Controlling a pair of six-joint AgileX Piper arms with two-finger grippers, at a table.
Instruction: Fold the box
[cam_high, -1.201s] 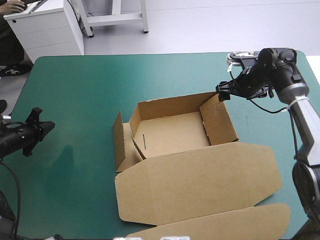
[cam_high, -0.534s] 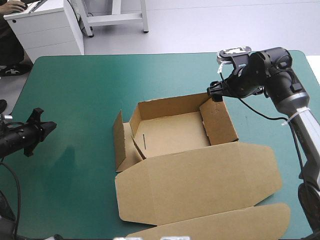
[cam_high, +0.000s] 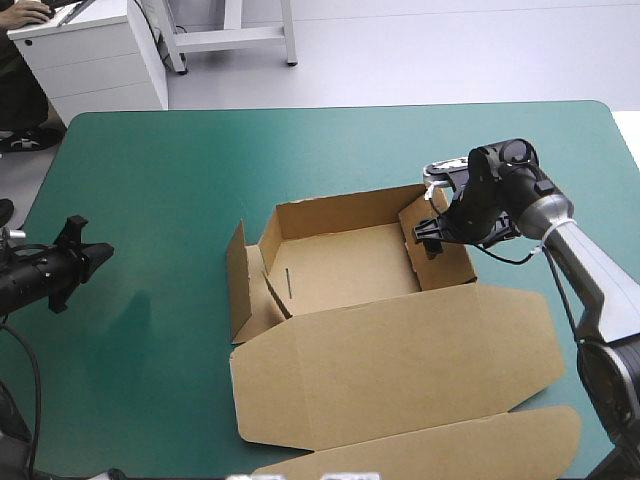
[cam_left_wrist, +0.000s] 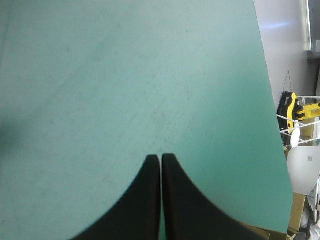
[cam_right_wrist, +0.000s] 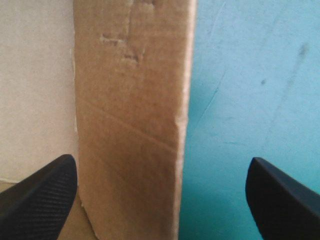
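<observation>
**Right gripper straddles the box's right wall**

The part-folded brown board box (cam_high: 345, 265) sits at the middle of the table's teal-green cover (cam_high: 170, 180). Its far wall and right wall (cam_high: 455, 258) are raised, its left flap (cam_high: 240, 290) splays outward, and the broad lid (cam_high: 400, 360) lies flat toward the near edge.

The right gripper (cam_high: 432, 232) hangs over the far end of the right wall. In its wrist view its black fingers stand wide apart, and the wall (cam_right_wrist: 132, 125) rises between them. One finger is over the box's inside, just beside the wall's inner face. The other is over the bare cover outside, farther from the board. The wall's long axis runs far to near, straight ahead along the gripper (cam_right_wrist: 160, 159), so the fingers would close across its thickness.

The left gripper (cam_high: 85, 255) hovers near the table's left edge, well apart from the box. Its fingers (cam_left_wrist: 150, 200) are pressed together, with only cover ahead of them.

The right arm is plainly the nearer one. The likely next step is to pinch or press this wall, and that calls for closing squarely across the board.
</observation>
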